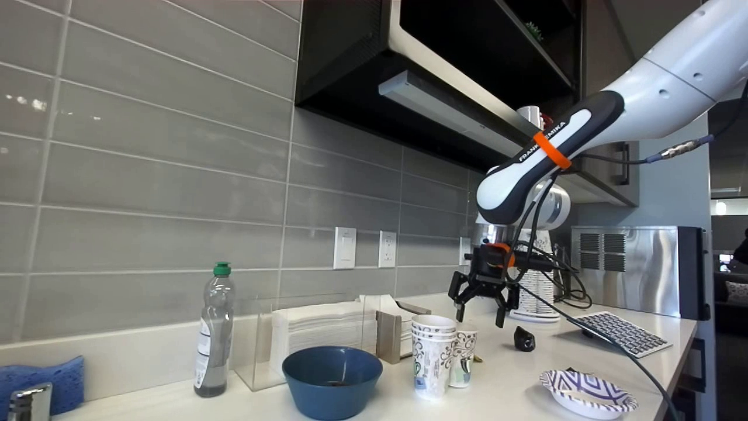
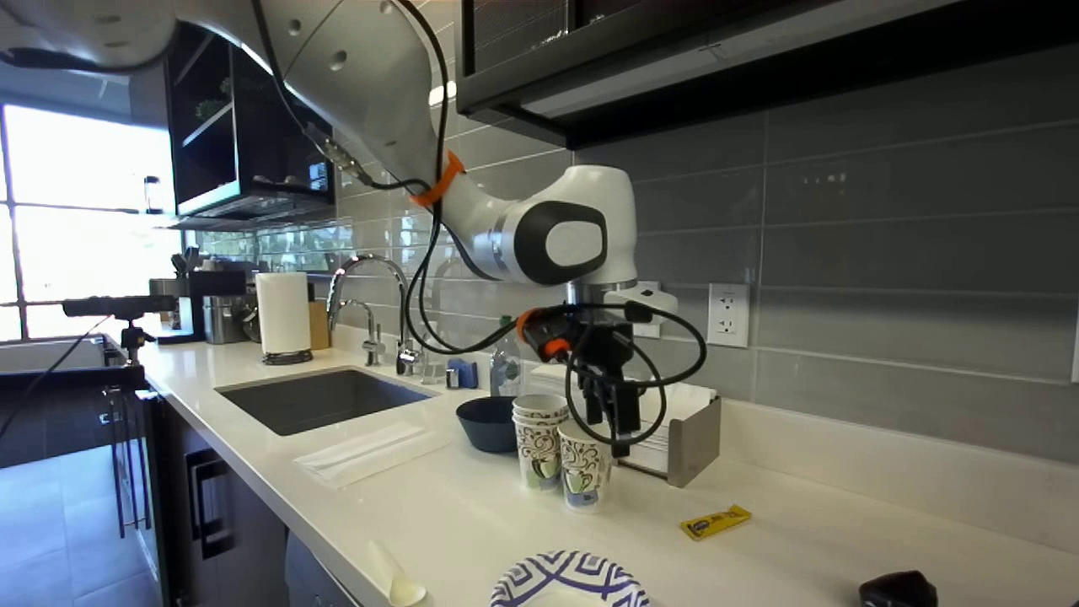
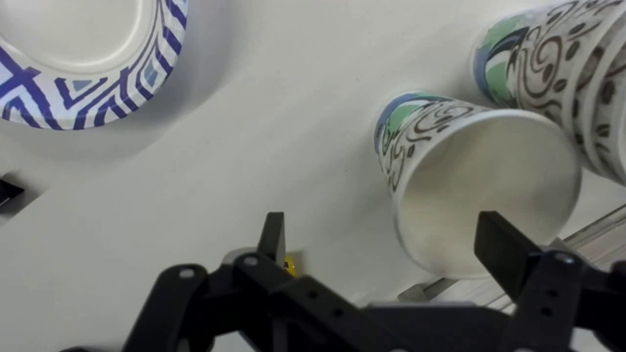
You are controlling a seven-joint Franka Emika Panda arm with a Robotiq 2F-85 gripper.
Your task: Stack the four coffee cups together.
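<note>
Wrist view: round-mouthed, scroll-printed paper cup [image 3: 477,188]

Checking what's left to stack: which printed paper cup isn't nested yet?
The single printed paper cup standing beside the cup stack; the others are nested together.

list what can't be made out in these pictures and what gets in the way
Cup stack: partly cut off by the right edge in the wrist view.
Lone cup: partly hidden behind the cup stack in an exterior view.
Yellow packet: mostly hidden by the hand in the wrist view.
Patterned dish: cut off by the bottom edge in an exterior view.
Bottle label: print too small to read in an exterior view.
</note>
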